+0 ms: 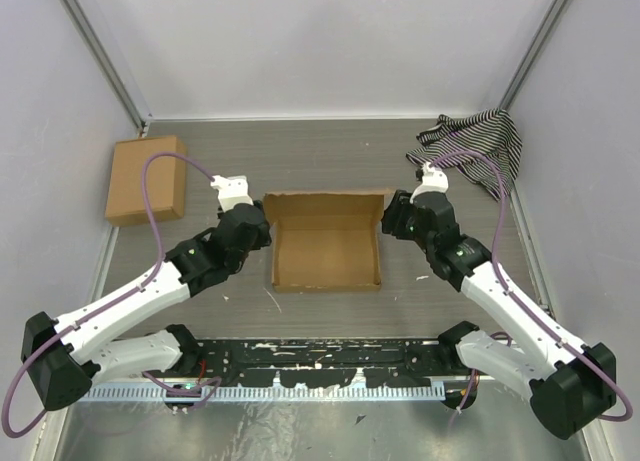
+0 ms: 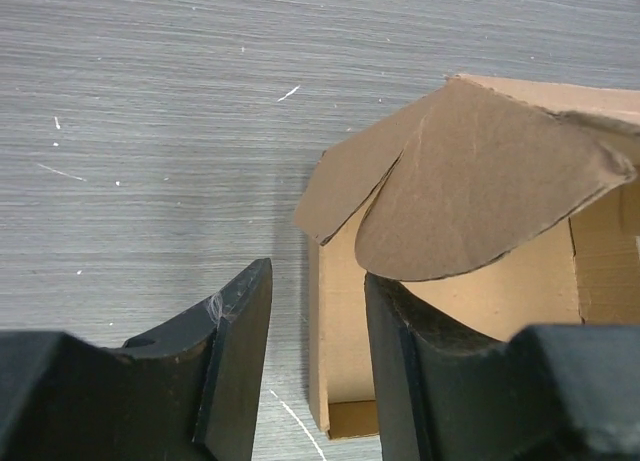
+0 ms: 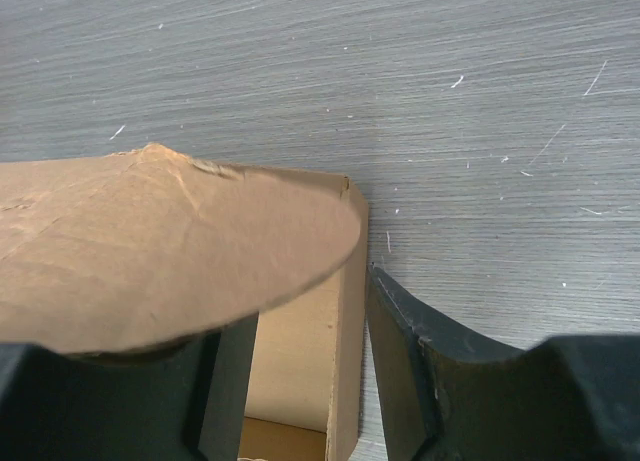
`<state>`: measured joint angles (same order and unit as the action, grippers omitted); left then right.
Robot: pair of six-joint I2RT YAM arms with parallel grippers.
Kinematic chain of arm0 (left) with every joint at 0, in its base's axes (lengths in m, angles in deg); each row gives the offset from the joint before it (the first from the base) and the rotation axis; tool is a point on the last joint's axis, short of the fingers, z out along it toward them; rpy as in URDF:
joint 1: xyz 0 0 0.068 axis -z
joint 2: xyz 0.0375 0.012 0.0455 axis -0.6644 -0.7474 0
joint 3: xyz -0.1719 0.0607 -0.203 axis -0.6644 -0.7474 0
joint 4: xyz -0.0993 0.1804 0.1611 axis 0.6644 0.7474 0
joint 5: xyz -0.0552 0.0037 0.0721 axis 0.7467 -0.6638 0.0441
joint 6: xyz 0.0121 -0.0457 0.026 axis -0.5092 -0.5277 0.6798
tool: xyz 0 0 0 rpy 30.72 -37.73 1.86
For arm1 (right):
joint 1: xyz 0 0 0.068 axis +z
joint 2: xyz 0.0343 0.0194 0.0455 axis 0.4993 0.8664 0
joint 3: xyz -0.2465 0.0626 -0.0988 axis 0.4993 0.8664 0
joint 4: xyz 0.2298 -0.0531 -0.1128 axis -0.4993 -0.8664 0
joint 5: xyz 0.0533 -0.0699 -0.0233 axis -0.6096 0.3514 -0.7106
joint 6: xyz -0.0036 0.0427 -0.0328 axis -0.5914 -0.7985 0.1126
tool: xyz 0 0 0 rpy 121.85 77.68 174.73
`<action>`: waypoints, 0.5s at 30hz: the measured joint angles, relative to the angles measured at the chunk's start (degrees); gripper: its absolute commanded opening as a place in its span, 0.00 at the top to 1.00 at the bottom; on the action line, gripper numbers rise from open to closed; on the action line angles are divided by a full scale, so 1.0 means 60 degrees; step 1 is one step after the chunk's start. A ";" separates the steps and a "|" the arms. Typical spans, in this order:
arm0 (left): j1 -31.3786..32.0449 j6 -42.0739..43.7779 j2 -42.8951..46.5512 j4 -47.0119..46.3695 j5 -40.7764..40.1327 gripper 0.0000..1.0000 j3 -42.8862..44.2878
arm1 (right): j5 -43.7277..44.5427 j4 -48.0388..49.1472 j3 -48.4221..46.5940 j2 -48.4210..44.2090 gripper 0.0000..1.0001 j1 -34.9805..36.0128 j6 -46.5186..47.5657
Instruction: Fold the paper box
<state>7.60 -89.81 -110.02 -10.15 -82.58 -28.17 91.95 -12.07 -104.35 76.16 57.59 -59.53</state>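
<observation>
The paper box stands mid-table as an open brown tray with its walls up. My left gripper is at its far left corner and my right gripper at its far right corner. In the left wrist view the open gripper straddles the left wall, one finger outside and one inside, under a rounded flap. In the right wrist view the open gripper straddles the right wall. Its outer finger is close to the wall, and its inner finger is partly hidden under a rounded flap.
A ready-formed brown cardboard box sits at the far left. A black-and-white striped cloth lies at the far right corner. A black rail runs along the near edge between the arm bases.
</observation>
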 measured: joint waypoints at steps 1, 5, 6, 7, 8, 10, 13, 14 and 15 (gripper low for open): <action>-0.0004 0.0018 0.0000 0.0018 -0.0047 0.51 0.0000 | -0.0062 0.0069 0.0036 -0.0036 0.48 0.0000 0.0015; 0.0000 0.0106 0.0000 0.0004 -0.0080 0.51 0.0000 | -0.0237 0.0171 0.0197 -0.0525 0.48 0.0000 0.0044; -0.0004 0.0117 -0.0007 0.0007 -0.0080 0.51 0.0000 | -0.0244 0.0182 0.0197 -0.0630 0.48 0.0000 0.0055; -0.0004 0.0142 -0.0022 0.0004 -0.0080 0.52 0.0004 | -0.0251 0.0204 0.0197 -0.0743 0.48 0.0000 0.0073; 0.0000 0.0160 -0.0058 0.0007 -0.0080 0.52 0.0029 | -0.0273 0.0208 0.0197 -0.0827 0.48 0.0000 0.0091; 0.0000 0.0219 -0.0222 0.0000 -0.0080 0.54 0.0168 | -0.0284 0.0189 0.0193 -0.0903 0.48 0.0000 0.0138; 0.0000 0.0342 -0.0466 -0.0106 -0.0084 0.55 0.0375 | -0.0313 0.0120 0.0189 -0.0900 0.48 0.0000 0.0255; 0.0000 0.0382 -0.0546 -0.0135 -0.0087 0.57 0.0452 | -0.0321 0.0091 0.0186 -0.0900 0.48 0.0000 0.0277; -0.0004 0.0426 -0.0601 -0.0142 -0.0091 0.59 0.0510 | -0.0342 0.0073 0.0182 -0.0900 0.48 0.0000 0.0302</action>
<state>7.57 -87.25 -113.63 -11.01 -83.13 -25.11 89.90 -11.64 -103.26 70.76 57.59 -57.72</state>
